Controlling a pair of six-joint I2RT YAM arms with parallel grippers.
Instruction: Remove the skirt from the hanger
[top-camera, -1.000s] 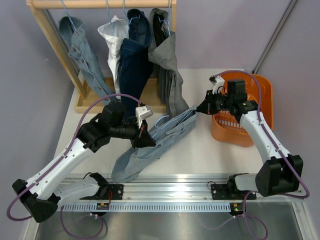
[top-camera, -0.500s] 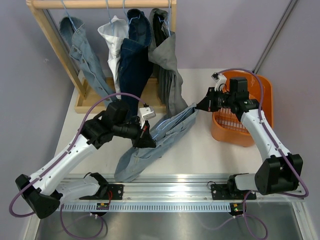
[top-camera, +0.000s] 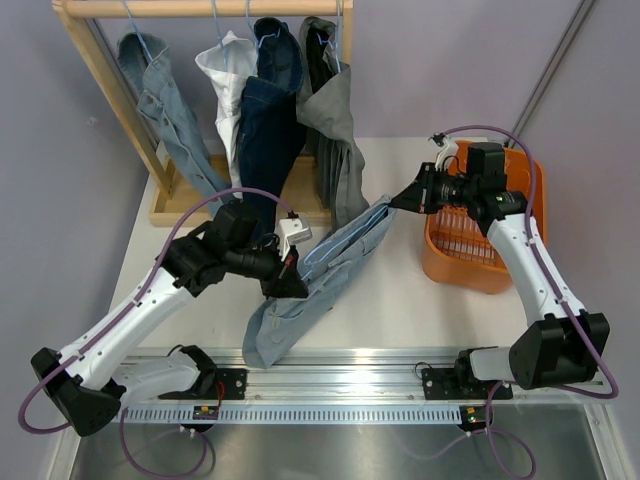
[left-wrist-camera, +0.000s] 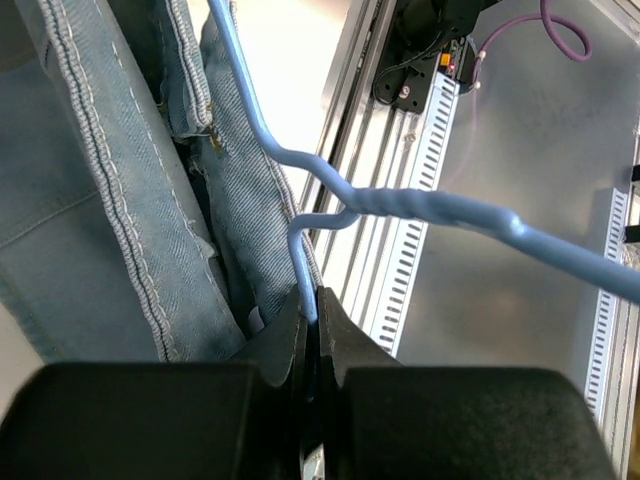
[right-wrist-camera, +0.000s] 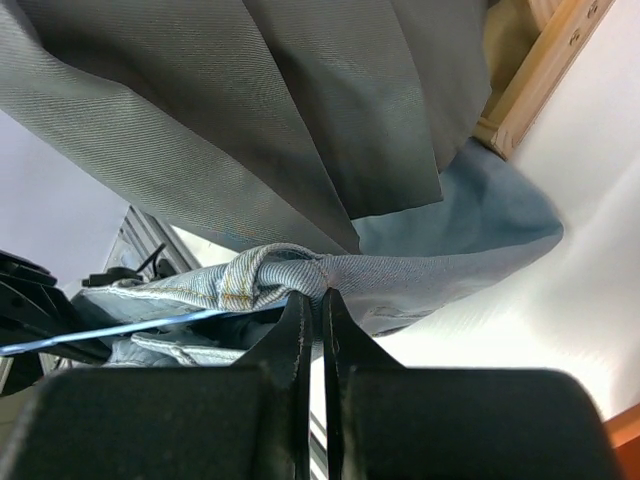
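A light blue denim skirt (top-camera: 320, 275) hangs stretched between my two grippers above the table. It sits on a light blue wire hanger (left-wrist-camera: 400, 205), whose wire also shows in the right wrist view (right-wrist-camera: 120, 328). My left gripper (top-camera: 290, 280) is shut on the hanger's wire near its twisted neck (left-wrist-camera: 312, 312). My right gripper (top-camera: 398, 203) is shut on the skirt's waistband (right-wrist-camera: 290, 280) at its upper right end and holds it up. The skirt's lower part trails toward the table's front edge.
A wooden rack (top-camera: 110, 70) at the back left holds several hanging garments, among them grey trousers (top-camera: 335, 140) close behind the skirt. An orange basket (top-camera: 490, 215) stands at the right, under my right arm. A metal rail (top-camera: 330, 385) runs along the front edge.
My right gripper has lifted and pulled the skirt's waistband up. The skirt now hangs steeper. My left gripper has stayed nearly in place on the hanger.
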